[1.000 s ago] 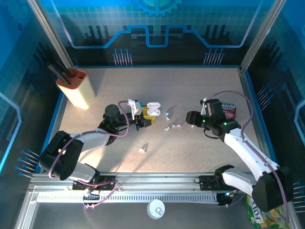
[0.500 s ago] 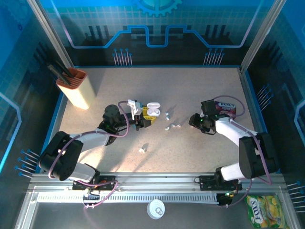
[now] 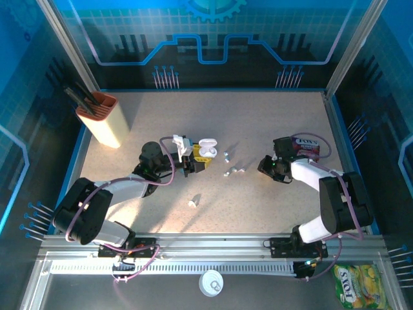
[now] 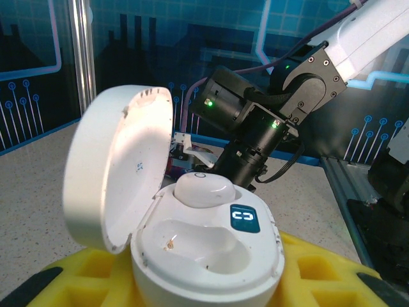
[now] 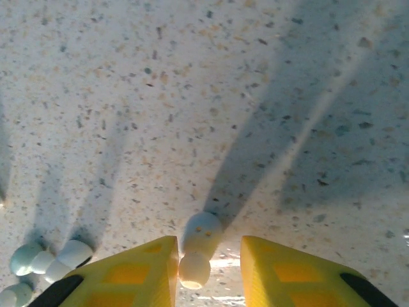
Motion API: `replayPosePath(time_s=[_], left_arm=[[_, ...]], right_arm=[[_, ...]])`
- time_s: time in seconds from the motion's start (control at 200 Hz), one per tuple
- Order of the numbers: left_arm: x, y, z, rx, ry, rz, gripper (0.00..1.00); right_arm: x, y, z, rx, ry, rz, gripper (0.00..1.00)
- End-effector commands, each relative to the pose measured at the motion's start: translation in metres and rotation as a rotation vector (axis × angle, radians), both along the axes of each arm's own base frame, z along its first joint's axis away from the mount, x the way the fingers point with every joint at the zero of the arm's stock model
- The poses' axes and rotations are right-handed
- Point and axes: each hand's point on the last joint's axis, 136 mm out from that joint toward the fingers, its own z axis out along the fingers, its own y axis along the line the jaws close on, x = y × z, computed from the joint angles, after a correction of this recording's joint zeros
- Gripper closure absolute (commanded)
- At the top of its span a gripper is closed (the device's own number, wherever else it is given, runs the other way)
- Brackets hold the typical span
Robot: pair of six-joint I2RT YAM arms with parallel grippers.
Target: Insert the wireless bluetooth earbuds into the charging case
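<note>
While one earbud [image 4: 204, 190] is seated in the case [image 4: 192, 246] clamped by the left end effector [image 4: 201, 284], another earbud [image 5: 195, 254] is straddled by the parted right end effector [image 5: 209, 246].

Orange-topped cream holder [image 3: 100, 123] at left, red packet [image 3: 312, 146] at right

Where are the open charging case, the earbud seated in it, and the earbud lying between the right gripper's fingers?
charging case [image 4: 204, 291], left wrist view, front wall of base.
seated earbud [image 4: 204, 190], left wrist view, its rounded top.
loose earbud [image 5: 201, 235], right wrist view, its upper bulb.
</note>
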Motion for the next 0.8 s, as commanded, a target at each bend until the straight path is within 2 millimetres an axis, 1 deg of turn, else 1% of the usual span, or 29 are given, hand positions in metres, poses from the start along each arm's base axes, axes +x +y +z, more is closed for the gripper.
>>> replayPosePath(time_s=[0.0,0.205,0.315,0.37,0.44,0.635,0.795], left_arm=[[-0.005,0.004,0.007,-0.016,-0.021,-0.005,0.62],[-0.007,0.005,0.008,-0.017,-0.027,-0.004,0.62],[-0.007,0.005,0.006,-0.016,-0.026,-0.005,0.62],[-0.008,0.005,0.006,-0.015,-0.026,-0.006,0.62],[-0.007,0.005,0.005,-0.015,-0.023,-0.005,0.62],[-0.007,0.004,0.006,-0.016,-0.027,-0.009,0.62],[-0.008,0.005,0.005,-0.015,-0.026,-0.007,0.62]], right_arm=[[-0.005,-0.008,-0.001,-0.006,0.014,-0.023,0.69],[-0.011,-0.010,0.000,-0.013,0.022,-0.027,0.70],[-0.014,-0.015,0.002,-0.036,0.018,-0.037,0.70],[-0.015,-0.018,0.004,-0.047,0.013,-0.043,0.67],[-0.014,-0.020,0.009,-0.052,-0.003,-0.047,0.63],[-0.010,-0.028,0.013,-0.072,-0.003,-0.045,0.64],[-0.006,-0.022,0.012,-0.066,0.010,0.005,0.65]])
